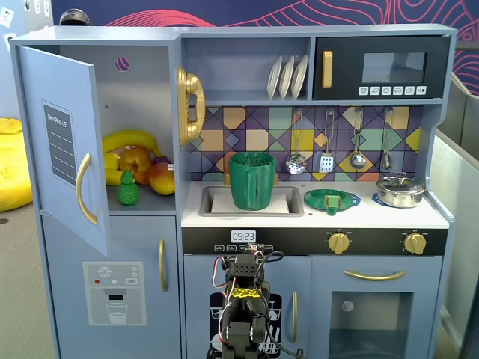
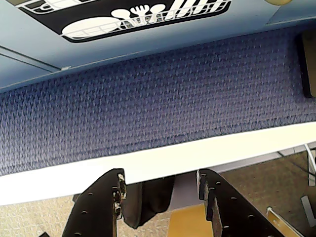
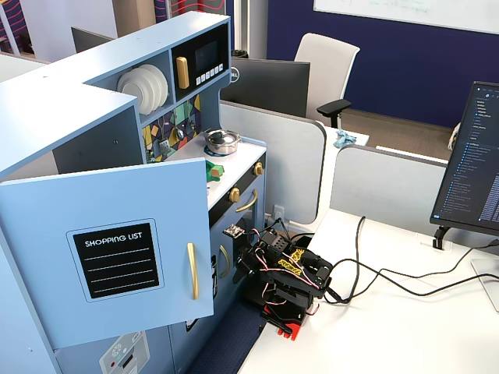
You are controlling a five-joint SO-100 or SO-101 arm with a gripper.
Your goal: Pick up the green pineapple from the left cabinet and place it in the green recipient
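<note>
Looking into the left cabinet (image 1: 142,112), you find its door swung wide, leaving the green pineapple (image 1: 128,188) exposed at the shelf's front edge. Your gripper (image 2: 160,190) hangs low, jaws apart and empty; the green recipient (image 1: 251,180) waits in the sink.

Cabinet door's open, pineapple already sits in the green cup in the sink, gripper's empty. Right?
Not quite. The fixed view facing the kitchen shows the pineapple on the open cabinet shelf, in front of the other fruit; it is not in the green cup, which stands in the sink. The gripper is open and empty in the wrist view.
</note>
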